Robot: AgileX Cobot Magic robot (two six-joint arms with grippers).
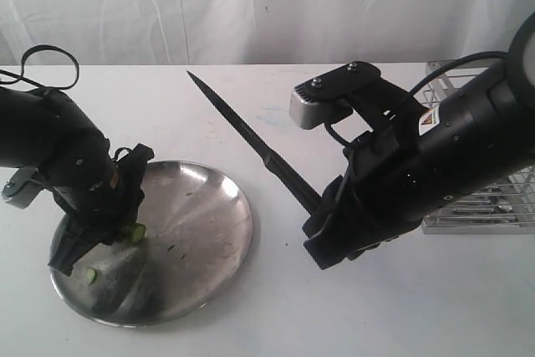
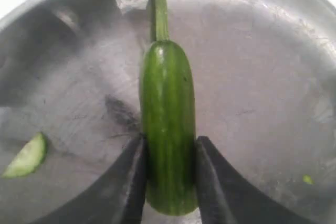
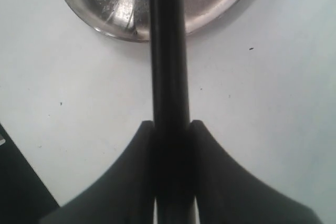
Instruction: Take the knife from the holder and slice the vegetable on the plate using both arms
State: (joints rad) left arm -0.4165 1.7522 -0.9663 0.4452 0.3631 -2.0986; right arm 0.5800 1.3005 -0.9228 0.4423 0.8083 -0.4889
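Left gripper (image 2: 169,148): jaws partway in, clamped on the vegetable (image 2: 167,103) near its cut end, stem toward frame top. Cucumber looks small, light, waxy-slick and crushable, so grip the body low and gently. It lies on the plate (image 1: 209,223), lower left of the exterior view, with a cut slice (image 2: 25,157) nearby. Right gripper (image 3: 170,129): pinched on the handle of the knife (image 1: 251,135). Blade is stiff, tip slants upper left, well apart from the cucumber. Holder (image 1: 493,198) sits at right edge.

No legible text, sticker (image 1: 430,120) on right arm (image 1: 476,119) — unreadable (too small)
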